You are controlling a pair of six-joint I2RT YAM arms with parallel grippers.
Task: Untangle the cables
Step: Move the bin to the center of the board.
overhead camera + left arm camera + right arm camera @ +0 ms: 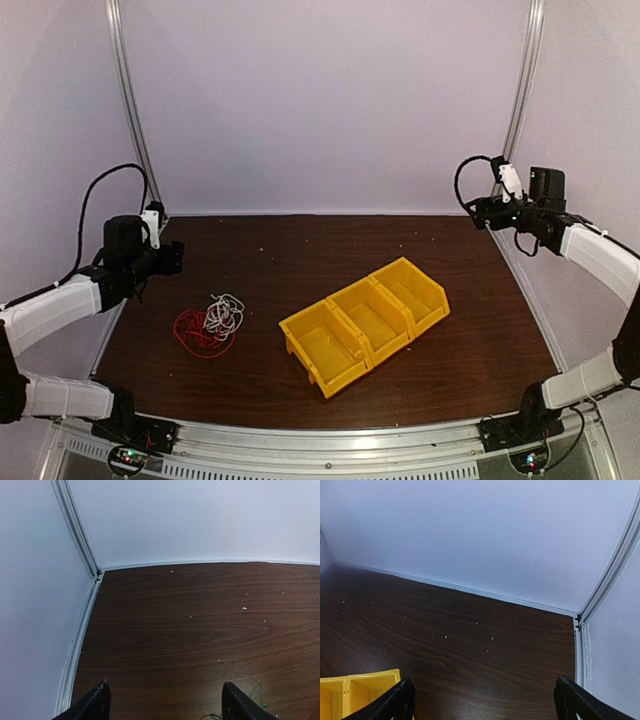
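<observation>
The cables lie in one small tangled heap on the left part of the dark wooden table: red loops point(193, 335) with white loops point(226, 314) lying over and beside them. I cannot pick out a black wire. My left gripper point(176, 257) hovers behind the heap and apart from it, open, with nothing between its fingers point(165, 690). A thin greenish strand point(258, 692) lies on the table by its right finger. My right gripper point(478, 208) is raised at the back right corner, far from the cables, open and empty point(482, 687).
A yellow bin point(330, 362) with three compartments stands slanted right of the table's middle; its corner point(350, 692) shows in the right wrist view. White walls and metal frame posts point(130, 100) close in the back and sides.
</observation>
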